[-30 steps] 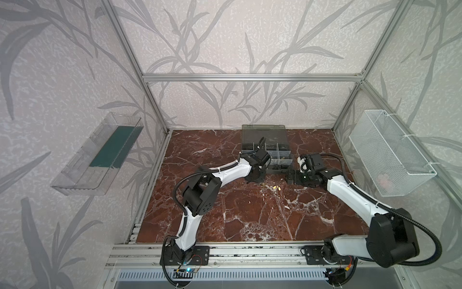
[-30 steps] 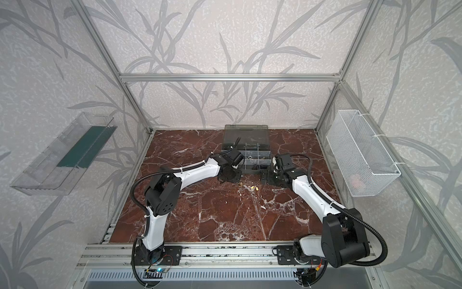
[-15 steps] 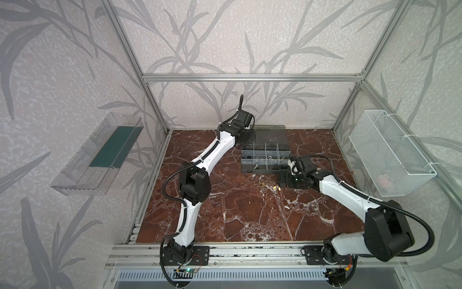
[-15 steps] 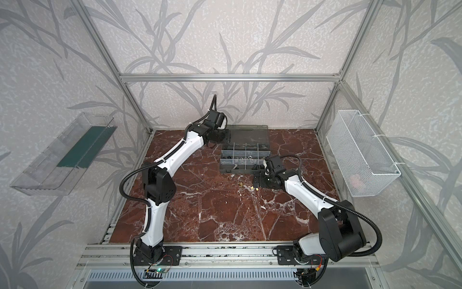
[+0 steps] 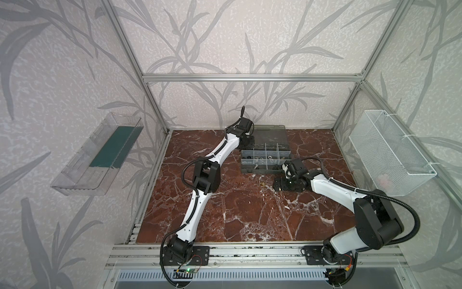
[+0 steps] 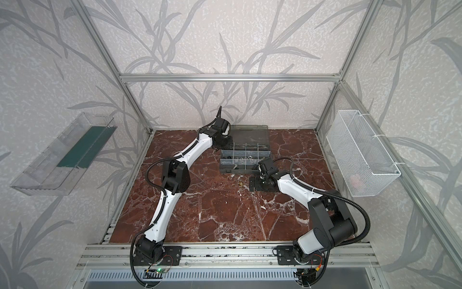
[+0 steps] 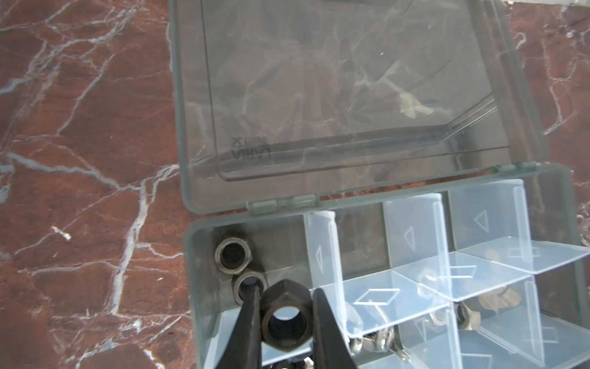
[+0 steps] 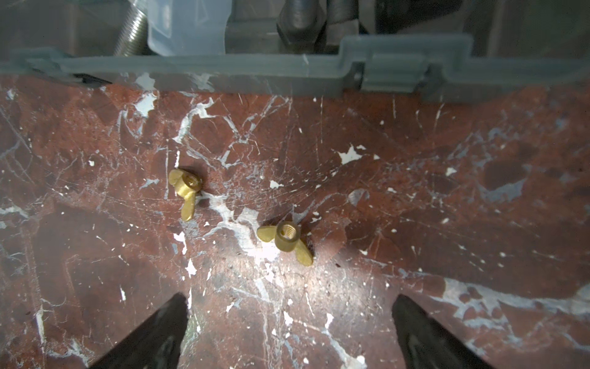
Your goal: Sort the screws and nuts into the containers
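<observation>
We count, in the right wrist view, two brass wing nuts (image 8: pixel 285 238); in the left wrist view, three dark hex nuts (image 7: pixel 234 255); in both top views, one organiser case (image 5: pixel 262 171), one white wire-mesh basket (image 5: pixel 390 160) and one clear tray (image 5: pixel 82 175).

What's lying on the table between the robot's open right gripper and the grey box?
A brass wing nut and a second wing nut, apart, on the marble; the right wrist view shows it.
</observation>
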You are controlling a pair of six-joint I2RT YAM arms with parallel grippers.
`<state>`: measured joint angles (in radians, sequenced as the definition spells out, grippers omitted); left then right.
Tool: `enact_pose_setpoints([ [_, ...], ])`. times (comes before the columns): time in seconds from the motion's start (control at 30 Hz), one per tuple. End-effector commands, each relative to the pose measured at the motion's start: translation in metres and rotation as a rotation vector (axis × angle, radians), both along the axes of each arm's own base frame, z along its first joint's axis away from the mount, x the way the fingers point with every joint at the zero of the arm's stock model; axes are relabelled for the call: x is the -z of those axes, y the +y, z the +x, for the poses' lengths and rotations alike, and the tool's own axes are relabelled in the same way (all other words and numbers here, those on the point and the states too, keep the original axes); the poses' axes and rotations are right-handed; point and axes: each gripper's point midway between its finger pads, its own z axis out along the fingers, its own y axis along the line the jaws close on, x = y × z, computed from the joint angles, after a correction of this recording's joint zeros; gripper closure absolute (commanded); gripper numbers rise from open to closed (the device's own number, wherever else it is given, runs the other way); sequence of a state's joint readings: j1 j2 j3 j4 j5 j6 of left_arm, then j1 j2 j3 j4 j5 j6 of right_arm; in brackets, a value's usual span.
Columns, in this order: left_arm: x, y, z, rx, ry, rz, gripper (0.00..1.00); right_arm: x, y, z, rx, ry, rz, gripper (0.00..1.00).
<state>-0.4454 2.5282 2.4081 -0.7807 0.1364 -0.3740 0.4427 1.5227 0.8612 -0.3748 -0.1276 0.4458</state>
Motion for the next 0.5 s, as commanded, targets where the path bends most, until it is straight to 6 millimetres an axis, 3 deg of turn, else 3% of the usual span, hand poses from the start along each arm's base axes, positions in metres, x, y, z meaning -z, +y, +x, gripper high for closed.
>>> enact_pose_setpoints([
  [0.0,-0.012,-0.002,-0.003,0.013,-0.006,-0.007,0.74,0.008,0.000,0.004,0.009,0.004,-0.023,0.01],
  [0.07,-0.015,-0.001,-0.005,0.014,-0.008,-0.008,0.66,0.011,0.000,0.006,0.007,0.010,-0.031,0.01],
  [0.2,-0.034,0.000,-0.008,0.020,-0.037,-0.016,0.54,0.012,0.002,0.009,-0.015,0.000,-0.051,0.15],
  [0.47,-0.108,0.001,-0.024,0.037,-0.117,-0.090,0.22,0.020,0.013,0.013,-0.116,-0.010,-0.122,0.28],
])
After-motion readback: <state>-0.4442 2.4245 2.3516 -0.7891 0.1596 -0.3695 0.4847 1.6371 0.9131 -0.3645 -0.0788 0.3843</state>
